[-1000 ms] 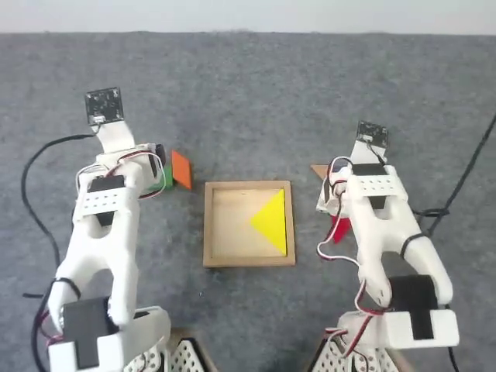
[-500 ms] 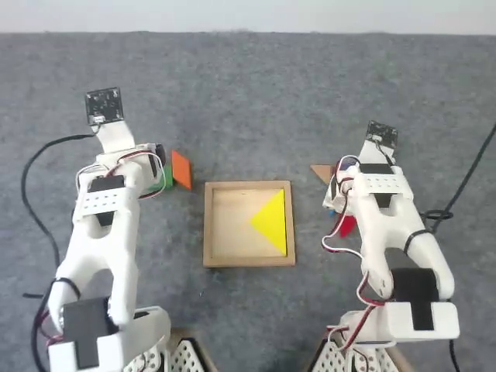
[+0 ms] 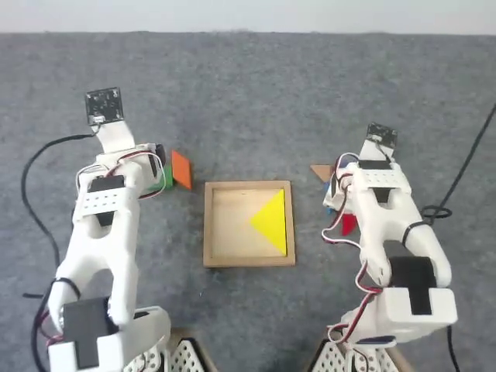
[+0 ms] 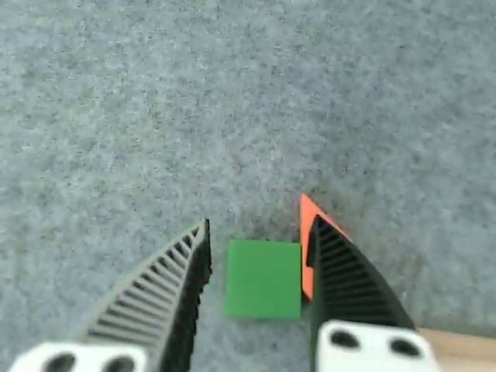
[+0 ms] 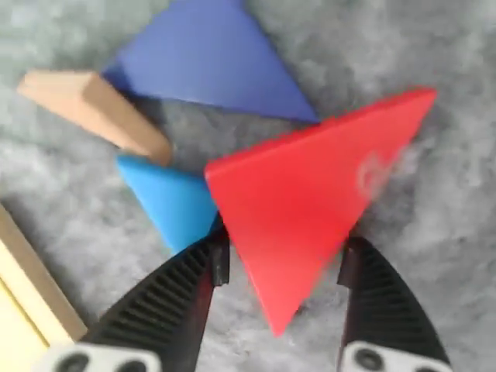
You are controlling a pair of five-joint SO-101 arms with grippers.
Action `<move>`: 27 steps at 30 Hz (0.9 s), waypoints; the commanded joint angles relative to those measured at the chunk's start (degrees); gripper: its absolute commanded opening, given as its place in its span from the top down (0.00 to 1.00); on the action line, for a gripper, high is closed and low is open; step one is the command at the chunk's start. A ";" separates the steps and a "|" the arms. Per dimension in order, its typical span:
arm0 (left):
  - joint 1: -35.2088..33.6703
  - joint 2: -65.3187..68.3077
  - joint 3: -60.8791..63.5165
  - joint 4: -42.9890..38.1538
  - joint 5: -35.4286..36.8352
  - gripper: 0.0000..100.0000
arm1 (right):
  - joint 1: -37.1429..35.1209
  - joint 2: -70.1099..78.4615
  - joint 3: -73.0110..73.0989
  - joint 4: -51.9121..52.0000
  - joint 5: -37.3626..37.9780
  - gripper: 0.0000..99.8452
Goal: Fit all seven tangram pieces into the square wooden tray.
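The right gripper (image 5: 285, 245) was closing on the flat red triangle (image 5: 310, 194) to one side of the square wooden tray (image 3: 208, 229) – flat yellow triangle (image 3: 273, 221) already inside – while the left gripper (image 4: 260, 226) stood apart astride the flat green square (image 4: 263, 279) on the grey carpet (image 3: 248, 101).

surface: grey felt mat (image 3: 256, 101) | back: pale wall strip (image 3: 248, 15) | light: even

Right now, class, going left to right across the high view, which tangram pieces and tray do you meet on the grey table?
Green square piece, orange parallelogram piece, square wooden tray, light wooden triangle, red triangle.
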 commanded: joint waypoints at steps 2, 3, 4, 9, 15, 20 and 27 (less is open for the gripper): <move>1.93 -0.18 -2.68 -1.41 0.26 0.80 | -0.66 -0.57 -6.33 -0.31 -9.58 0.79; 2.37 -0.18 -2.68 -1.41 0.26 0.80 | -0.48 -0.57 -7.47 -0.31 -11.87 0.79; 2.55 -0.18 -2.68 -1.41 0.26 0.80 | -0.40 -0.48 -8.62 -0.31 -13.89 0.79; 2.46 -0.18 -2.68 -1.41 0.26 0.80 | -0.31 0.40 -11.16 -0.84 -21.10 0.79; 2.55 -0.18 -2.68 -1.41 0.26 0.80 | 0.31 4.70 -11.25 -0.84 -21.27 0.68; 2.55 -0.18 -2.68 -1.41 0.26 0.80 | 0.13 8.13 -13.63 -0.48 -21.54 0.58; 2.46 -0.18 -2.68 -1.41 0.26 0.80 | 0.48 11.56 -14.68 -0.31 -21.54 0.58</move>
